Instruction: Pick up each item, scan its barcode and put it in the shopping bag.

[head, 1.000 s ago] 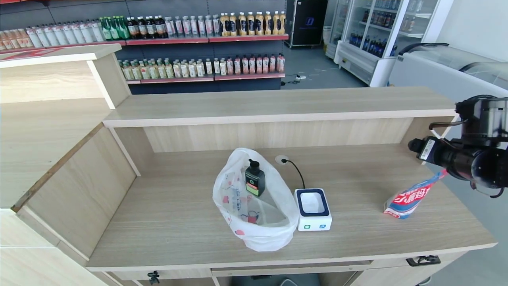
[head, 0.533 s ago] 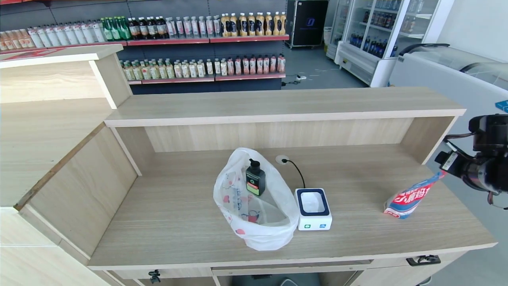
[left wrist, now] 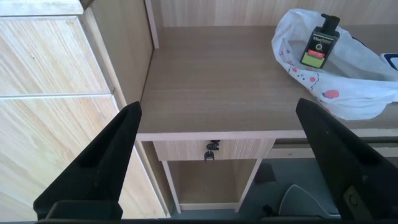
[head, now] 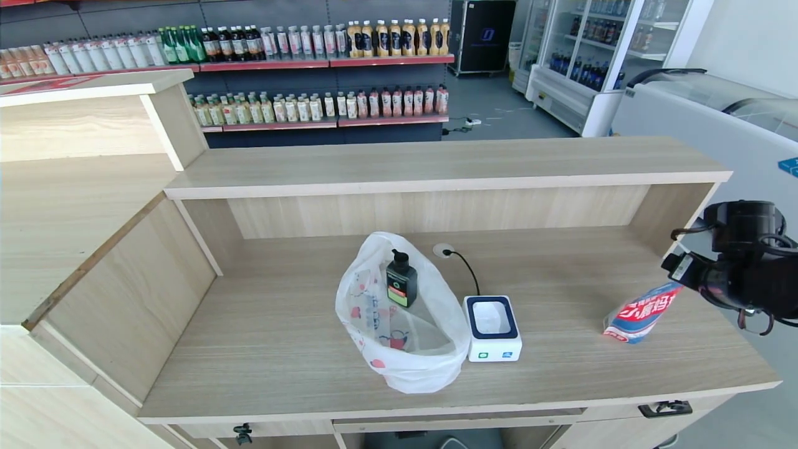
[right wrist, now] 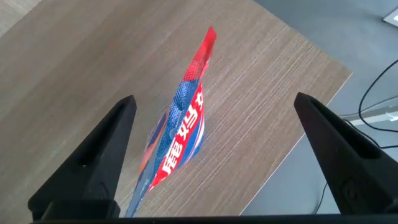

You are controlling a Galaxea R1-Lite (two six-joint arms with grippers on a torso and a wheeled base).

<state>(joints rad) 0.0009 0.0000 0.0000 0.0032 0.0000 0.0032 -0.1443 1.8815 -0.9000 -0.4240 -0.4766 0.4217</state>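
The right arm is brought back in! A second ago it was held high by the bench's right end. Half a second ago it had been pulled out past the edge. Now it is swung in again and lower, so that the top corner of the red, white and blue pouch (head: 642, 312) is covered by the wrist in the head view.

The pouch itself has not been shifted. It is left propped on its base near the right end of the bench (head: 280, 349), well apart from the scanner (head: 491, 327). In the right wrist view the right tool (right wrist: 214, 99) is seen spread wide, with the pouch lined up between its two fingers. It looks to be poised above the pouch rather than around it, though depth is hard to judge there. Nothing is gripped yet.

The pump bottle (head: 400, 279) is already stood inside the shopping bag (head: 358, 312), just beside the scanner, and neither has been disturbed. The left tool (left wrist: 219, 106) is held wide and empty off the bench's front left corner.

So it is read this way: one item is bagged, the pouch is the item left, and its pick is being lined up. A descent and a closing on the thin upper part would be called for next, then the scan.
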